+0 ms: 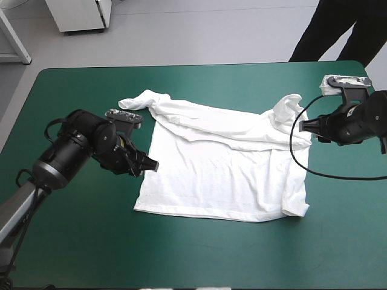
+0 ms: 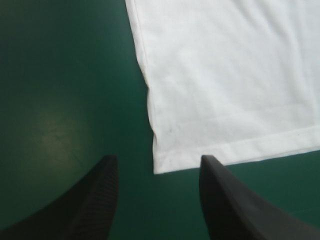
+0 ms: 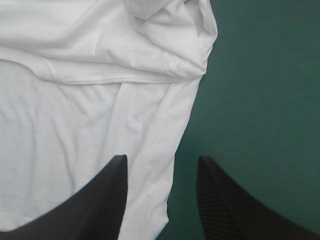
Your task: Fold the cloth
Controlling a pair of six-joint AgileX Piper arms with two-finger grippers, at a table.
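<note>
The left hand [image 2: 159,160], spread apart, faced the lower-left corner of the T-shirt [image 1: 224,163]; the right hand [image 3: 161,160], also apart, straddled its right edge.

The T-shirt [image 1: 224,169] lay at the middle of the table [image 1: 181,254], between the arms.
Left jaws stood beside its left edge, a hem corner ahead of them; right jaws hung over its right edge, by the bunched far sleeve.
</note>
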